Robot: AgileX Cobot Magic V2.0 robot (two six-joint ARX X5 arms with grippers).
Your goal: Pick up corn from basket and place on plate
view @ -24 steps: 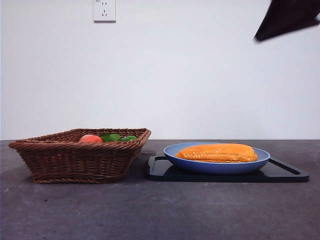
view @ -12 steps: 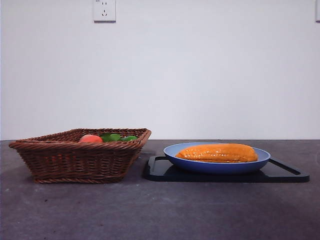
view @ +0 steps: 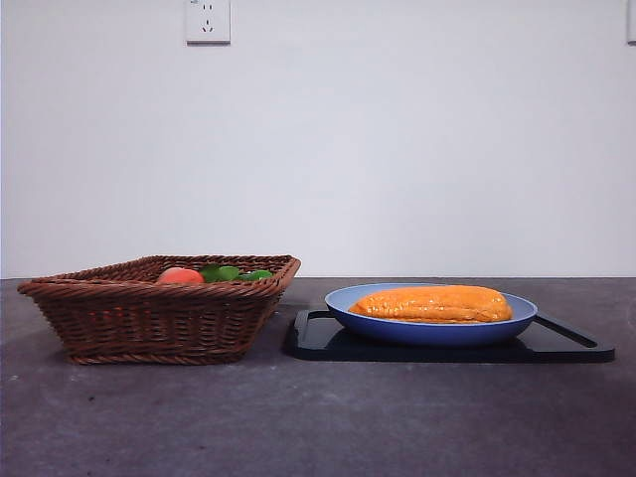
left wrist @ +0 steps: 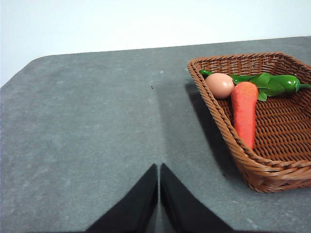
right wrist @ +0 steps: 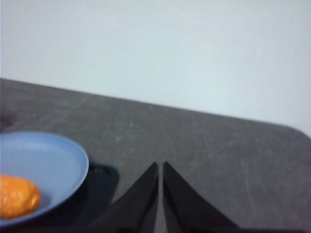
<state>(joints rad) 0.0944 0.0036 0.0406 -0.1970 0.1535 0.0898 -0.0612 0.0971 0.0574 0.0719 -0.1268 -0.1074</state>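
Left wrist view alone: carrot (left wrist: 244, 114) in basket (left wrist: 272, 165); both pincers (left wrist: 159, 171) (right wrist: 161, 168) closed, empty.

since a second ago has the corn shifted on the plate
No. The corn lies on the plate just as before, its ends at the same spots relative to the plate's rim and the black tray beneath.
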